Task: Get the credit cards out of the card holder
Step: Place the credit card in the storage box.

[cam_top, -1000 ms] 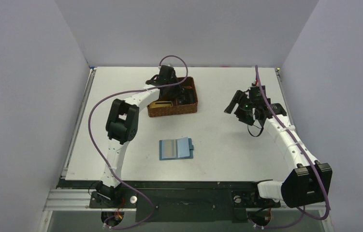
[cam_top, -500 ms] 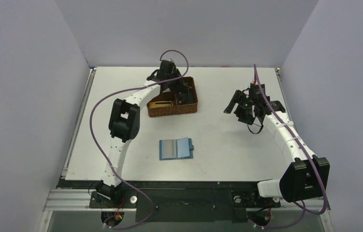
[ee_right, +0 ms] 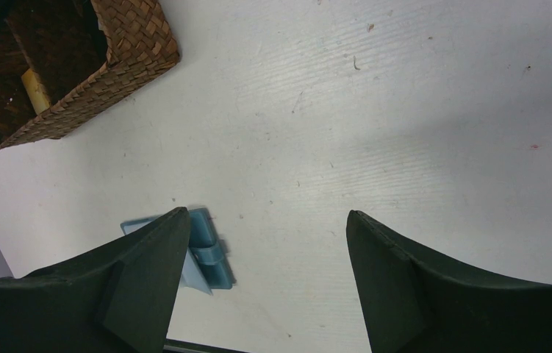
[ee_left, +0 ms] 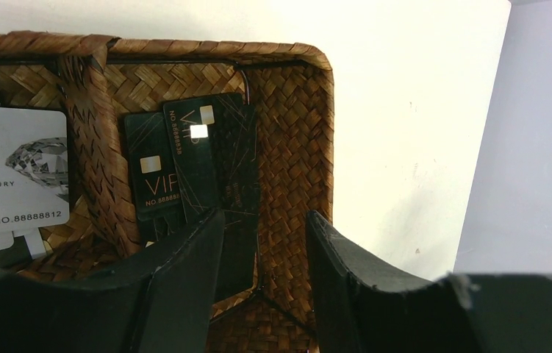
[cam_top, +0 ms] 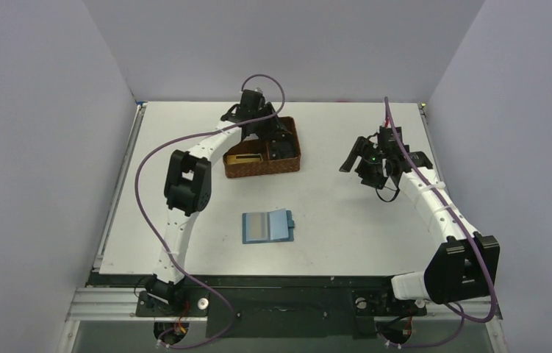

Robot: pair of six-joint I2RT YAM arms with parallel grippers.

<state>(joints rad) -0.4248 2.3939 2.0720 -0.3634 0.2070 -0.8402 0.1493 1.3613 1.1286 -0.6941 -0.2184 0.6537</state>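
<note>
Position: left end effector (ee_left: 265, 217) over woven basket (ee_left: 295, 147).
I am hovering it parted, empty, above black VIP cards (ee_left: 206, 158); right end effector (ee_right: 267, 215) is hanging wide open, empty, above worktop (ee_right: 405, 110).

You are looking down from high overhead; both wrist cameras are facing downward, the left one closely, all three sharing the brown woven compartment basket (ee_left: 287, 147).

One card holder (cam_top: 267, 226) lay on the tabletop (cam_top: 346, 220), with one woven basket (cam_top: 262, 168) at its 12 o'clock. Inside were several black credit cards (ee_left: 210, 158) and one white card (ee_left: 12, 165) over a second pale edge. The left end effector (ee_left: 262, 217) and the right end effector (ee_right: 265, 213) made two.
</note>
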